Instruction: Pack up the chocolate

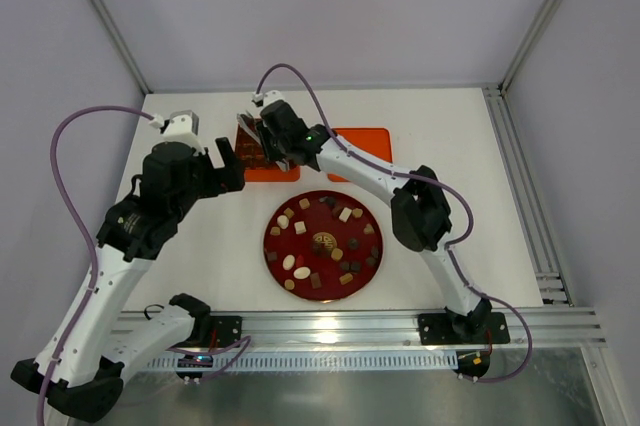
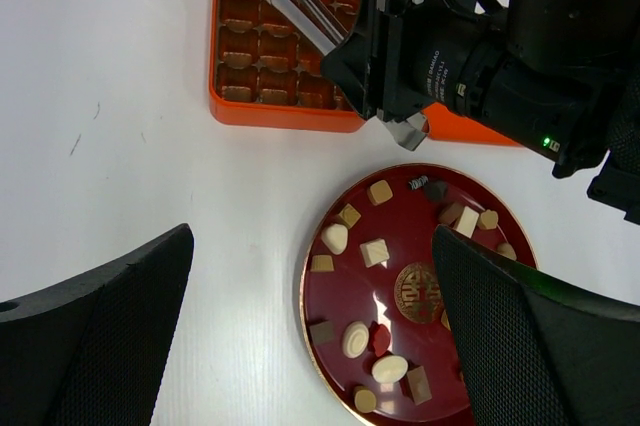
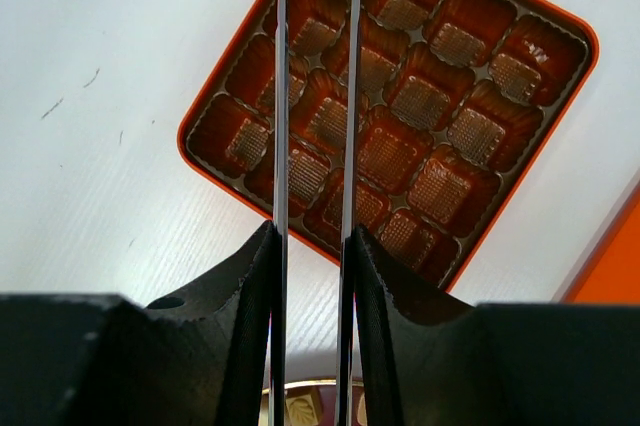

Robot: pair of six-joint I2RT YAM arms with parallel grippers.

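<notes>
Hovering with the black fingers (image 2: 100, 336) of the left gripper (image 2: 315, 346) spread wide and gripping nothing, near the red plate (image 2: 345, 291). Clamping a pair of metal tongs (image 3: 281, 96) in the right gripper (image 3: 310, 246), jaws partly closed on the handles. Hanging the blades over the orange box (image 2: 285, 118), with a dark piece showing between them.

Seemingly working at the very start of packing, with every visible cup in the box bare. Showing all the other chocolate (image 2: 374, 251), in dark, tan and cream bits, lying scattered on the plate near the box. Leaving the orange lid (image 1: 360, 141) lying flat beside the box.

Probably calling next for lowering the tongs and setting the held piece into a cup of the box. Then letting go gently enough to avoid flicking it away.

Taking place inside pale grey walls (image 1: 330, 16), on a white table (image 1: 230, 266). Sitting behind an aluminium rail (image 1: 330, 324) carrying both arm bases, with faint scuff marks (image 3: 50, 106) dotting the tabletop.
</notes>
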